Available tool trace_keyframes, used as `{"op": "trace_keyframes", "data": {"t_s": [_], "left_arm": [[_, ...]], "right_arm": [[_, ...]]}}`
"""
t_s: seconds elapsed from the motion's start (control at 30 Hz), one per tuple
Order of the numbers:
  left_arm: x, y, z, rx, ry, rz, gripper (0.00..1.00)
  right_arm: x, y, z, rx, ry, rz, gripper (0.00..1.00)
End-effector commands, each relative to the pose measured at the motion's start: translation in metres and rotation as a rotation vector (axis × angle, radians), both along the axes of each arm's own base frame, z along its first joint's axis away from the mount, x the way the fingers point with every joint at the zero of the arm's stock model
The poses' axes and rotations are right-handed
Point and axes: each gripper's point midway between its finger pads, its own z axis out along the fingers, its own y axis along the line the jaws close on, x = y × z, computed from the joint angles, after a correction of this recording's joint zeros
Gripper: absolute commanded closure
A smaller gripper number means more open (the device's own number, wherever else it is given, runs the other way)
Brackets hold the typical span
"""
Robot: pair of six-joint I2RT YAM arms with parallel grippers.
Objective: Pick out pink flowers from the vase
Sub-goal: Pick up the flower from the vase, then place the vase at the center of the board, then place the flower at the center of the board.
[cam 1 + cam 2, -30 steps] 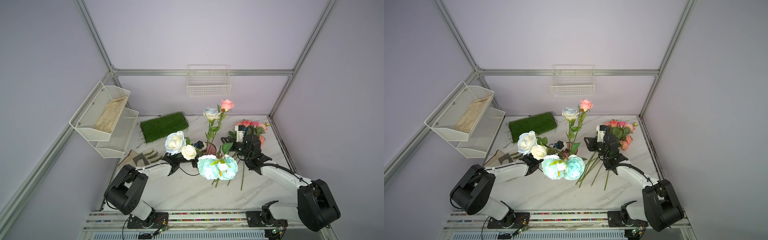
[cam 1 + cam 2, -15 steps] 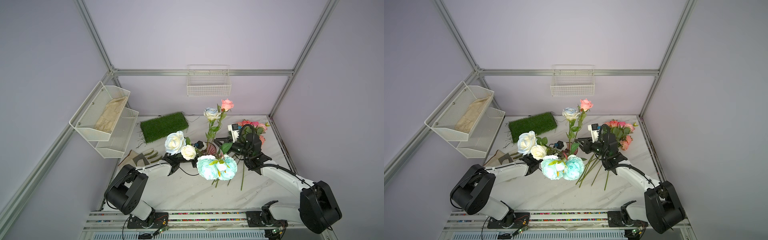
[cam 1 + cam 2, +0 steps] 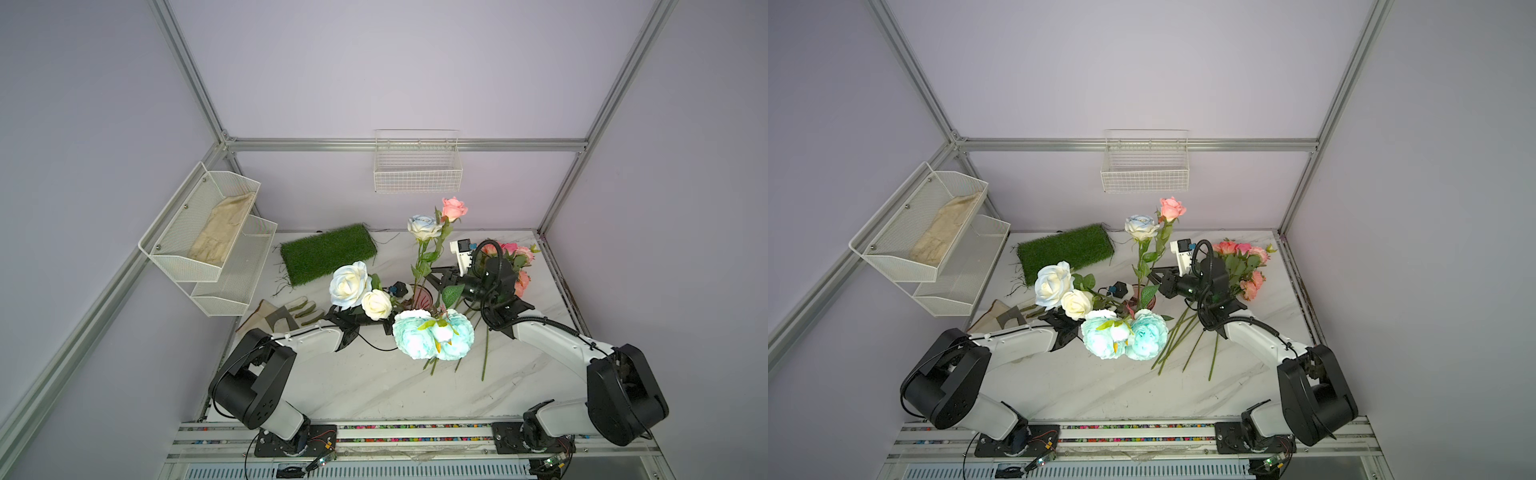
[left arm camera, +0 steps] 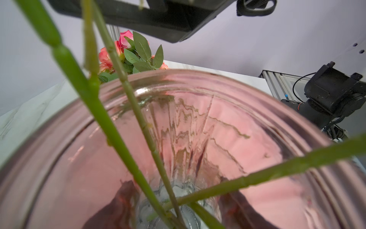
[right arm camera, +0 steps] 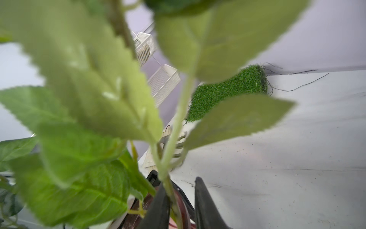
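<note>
The salmon-pink fabric rose [image 3: 454, 208] looks light and springy-stemmed; pinch low, near the ribbed smoky-pink glass vase [image 4: 217, 119]. The right gripper [image 5: 181, 198] straddles a leafy green stem [image 5: 172, 136] without pinching it; the left gripper [image 3: 410, 294] clamps the vase.

Vase [image 3: 423, 297]: lower part hidden behind aqua blooms [image 3: 432, 338] in both top views; cut off by the edges in the left wrist view.
Left gripper: fingers hidden behind aqua blooms in both top views.
Leaves [image 5: 95, 95]: blurred, close to the lens.
Right gripper [image 5: 179, 184]: only the tips in frame.
Glove [image 3: 291, 313]: partly under left arm [image 3: 307, 338].

Both top views overhead, whole table [image 3: 374, 386]; wrist views close at vase [image 4: 237, 138].
</note>
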Motion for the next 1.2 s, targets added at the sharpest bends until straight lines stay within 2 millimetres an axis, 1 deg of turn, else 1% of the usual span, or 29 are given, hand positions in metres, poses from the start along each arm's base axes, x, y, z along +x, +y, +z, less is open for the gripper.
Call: {"op": "trace_keyframes", "data": {"t_s": [0.0, 0.07, 0.13, 0.2, 0.23, 0.3, 0.33, 0.37, 0.4, 0.43, 0.5, 0.57, 0.6, 0.63, 0.7, 0.77, 0.83, 1.0, 1.17], "left_arm": [[-0.014, 0.014, -0.058, 0.127, 0.24, 0.039, 1.0], [-0.014, 0.014, -0.059, 0.132, 0.24, 0.038, 1.0], [-0.013, 0.015, -0.059, 0.136, 0.239, 0.043, 1.0], [-0.013, 0.015, -0.061, 0.142, 0.238, 0.048, 1.0], [-0.013, 0.015, -0.062, 0.145, 0.24, 0.049, 1.0], [-0.012, 0.015, -0.062, 0.144, 0.238, 0.051, 1.0], [-0.012, 0.016, -0.062, 0.143, 0.238, 0.051, 1.0], [-0.011, 0.015, -0.061, 0.141, 0.233, 0.052, 1.0], [-0.011, 0.016, -0.062, 0.142, 0.237, 0.055, 1.0], [-0.011, 0.015, -0.062, 0.143, 0.236, 0.056, 1.0], [-0.01, 0.015, -0.061, 0.141, 0.233, 0.059, 1.0], [-0.009, 0.016, -0.061, 0.144, 0.229, 0.066, 1.0], [-0.008, 0.016, -0.061, 0.144, 0.226, 0.071, 1.0], [-0.007, 0.017, -0.061, 0.147, 0.222, 0.077, 1.0], [-0.005, 0.017, -0.062, 0.15, 0.22, 0.088, 1.0], [-0.003, 0.018, -0.063, 0.151, 0.22, 0.095, 1.0], [-0.001, 0.018, -0.062, 0.148, 0.216, 0.102, 1.0], [0.008, 0.017, -0.058, 0.137, 0.201, 0.136, 1.0], [0.016, 0.017, -0.057, 0.14, 0.187, 0.159, 1.0]], "right_arm": [[0.004, 0.005, 0.02, 0.054, -0.05, 0.006, 0.84], [0.006, 0.003, 0.018, 0.053, -0.046, -0.014, 0.89], [0.011, -0.003, 0.018, 0.035, -0.055, -0.066, 0.93], [0.02, -0.016, 0.018, -0.02, -0.068, -0.168, 0.97], [0.026, -0.026, 0.018, -0.053, -0.068, -0.235, 0.97], [0.036, -0.056, 0.027, -0.113, -0.085, -0.416, 0.99], [0.041, -0.074, 0.028, -0.156, -0.081, -0.518, 0.99], [0.044, -0.092, 0.032, -0.181, -0.085, -0.616, 1.0], [0.045, -0.116, 0.034, -0.222, -0.085, -0.74, 1.0], [0.044, -0.136, 0.037, -0.247, -0.085, -0.838, 1.0], [0.038, -0.183, 0.044, -0.29, -0.074, -1.042, 1.0], [0.029, -0.219, 0.044, -0.31, -0.045, -1.182, 1.0], [0.024, -0.233, 0.043, -0.306, -0.03, -1.226, 1.0], [0.022, -0.24, 0.041, -0.3, -0.019, -1.236, 1.0], [0.022, -0.248, 0.031, -0.275, 0.022, -1.213, 1.0], [0.025, -0.246, 0.017, -0.261, 0.066, -1.163, 0.99], [0.029, -0.235, 0.004, -0.254, 0.102, -1.082, 0.99], [0.039, -0.199, -0.032, -0.244, 0.209, -0.861, 0.99], [0.04, -0.183, -0.05, -0.226, 0.267, -0.754, 0.99]]}}
